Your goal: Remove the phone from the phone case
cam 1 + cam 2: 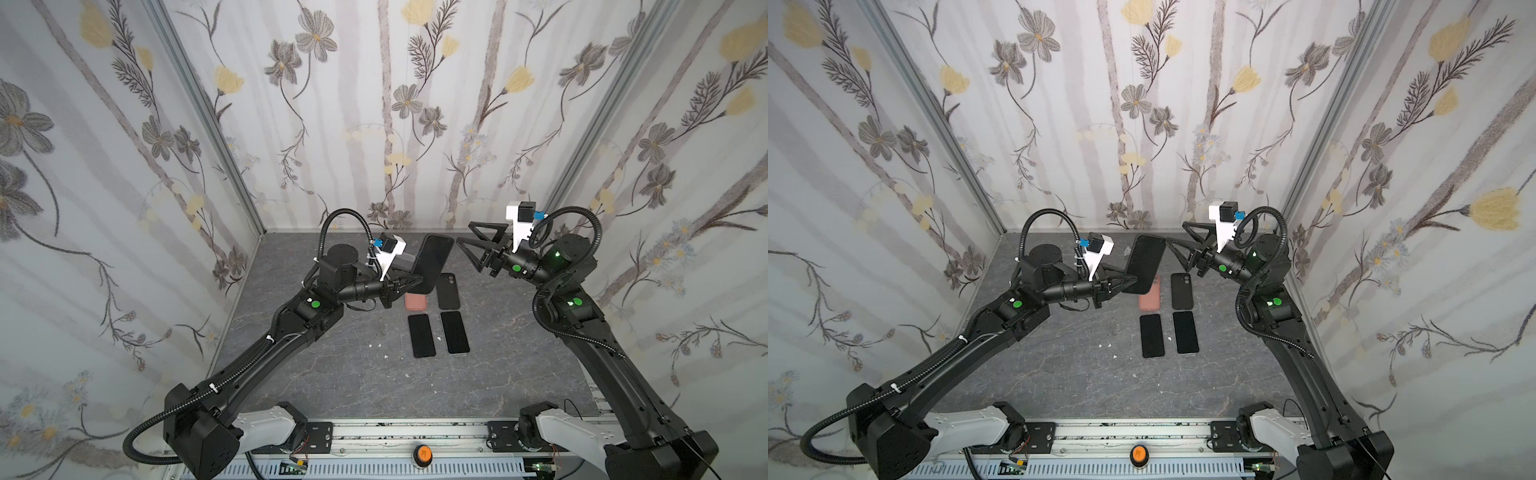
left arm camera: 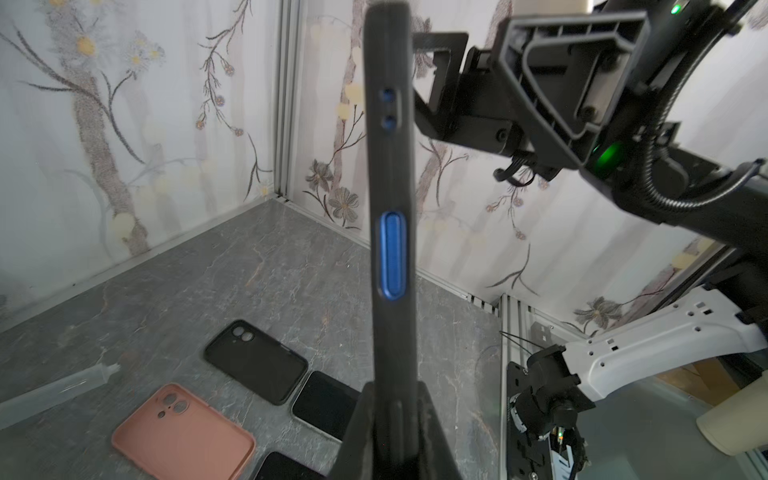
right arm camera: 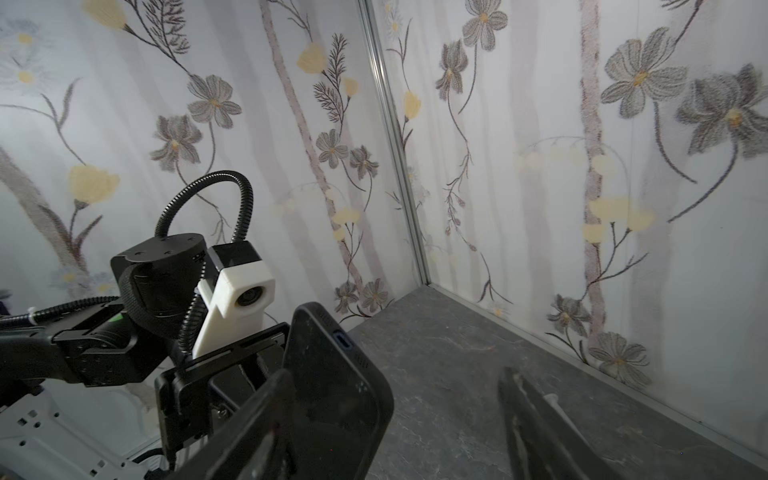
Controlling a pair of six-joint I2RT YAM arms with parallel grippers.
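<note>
The left gripper (image 1: 415,284) is clamped tight on the lower end of the phone (image 1: 435,259), holding it up off the table (image 1: 332,374), tilted, screen toward the top views. From the left wrist view the black case (image 2: 388,187) plainly wraps the phone's side, blue button showing through, so the job on this one is not done. The right gripper (image 1: 464,233) hangs just beside the phone's upper end with its jaws spread wide and nothing in them; whether a finger brushes the case cannot be told. Down below, a pink case (image 1: 416,302) and a second black case (image 1: 448,291) lie flat, apparently empty, with two bare phones (image 1: 421,336) (image 1: 454,332) side by side just in front of them. What looks to be left is peeling a case corner off and pulling the phone free. There is open air above and open table in front, but the back wall (image 1: 374,166) is near behind both grippers.
</note>
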